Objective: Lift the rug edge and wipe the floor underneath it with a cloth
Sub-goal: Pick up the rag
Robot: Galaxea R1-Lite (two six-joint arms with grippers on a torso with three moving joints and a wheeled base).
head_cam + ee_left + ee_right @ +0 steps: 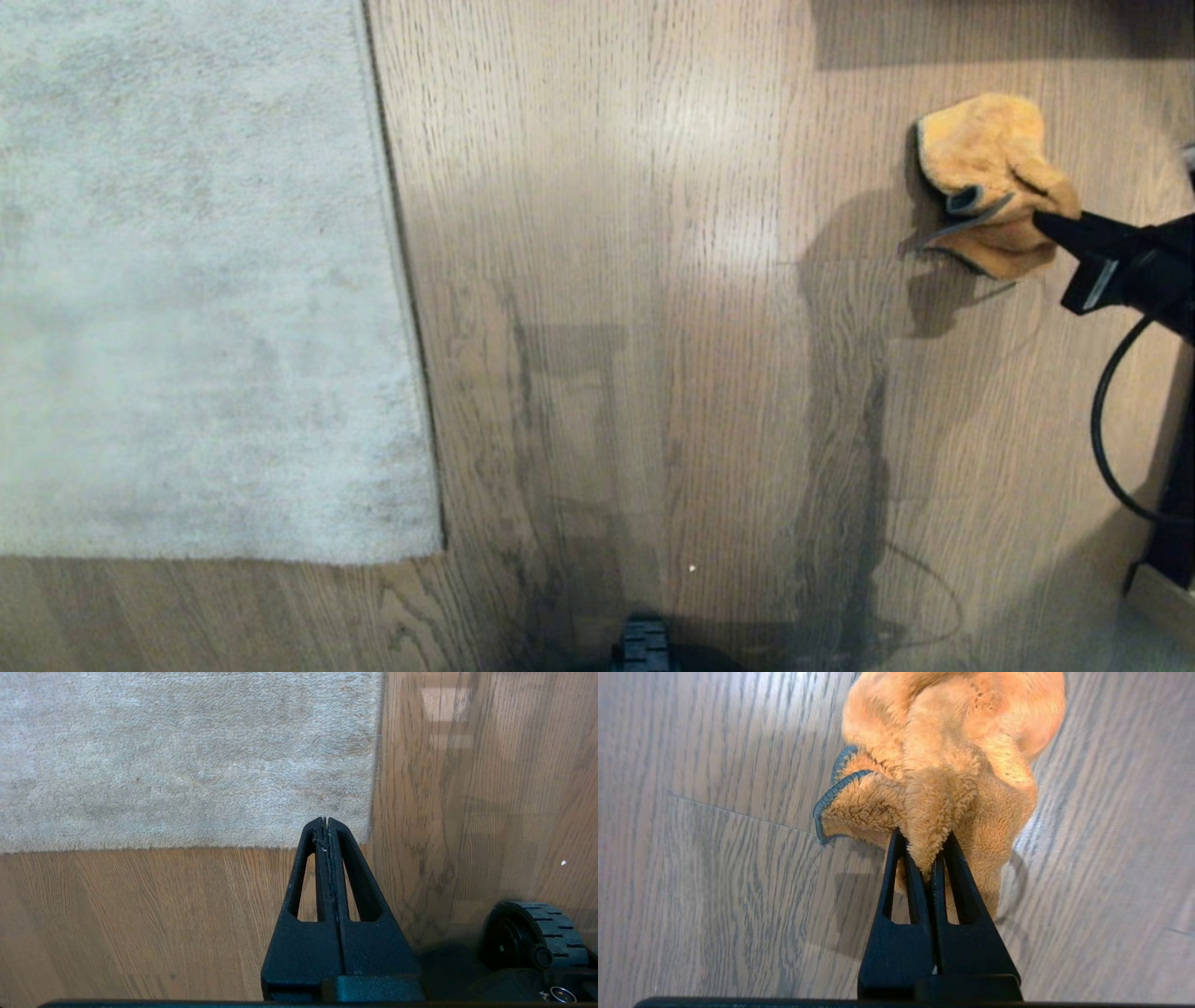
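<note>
An orange-tan fluffy cloth (990, 177) with blue-grey trim hangs bunched just above the floor (653, 280) at the far right. My right gripper (1041, 219) is shut on a fold of it; the right wrist view shows the cloth (952, 765) pinched between the black fingers (896, 858) of that gripper (923, 842). The pale grey rug (187, 280) lies flat at the left, its straight rug edge (397, 280) running front to back. My left gripper (326, 820) is shut and empty, parked over the rug's near corner (364, 830). The left arm is out of the head view.
Brown oak-look planks (140, 914) fill the middle and right. A black cable (1106, 420) loops off my right arm. One of the base's wheels (537, 933) shows low by the left arm, and a dark part of the base (644, 644) at the near edge.
</note>
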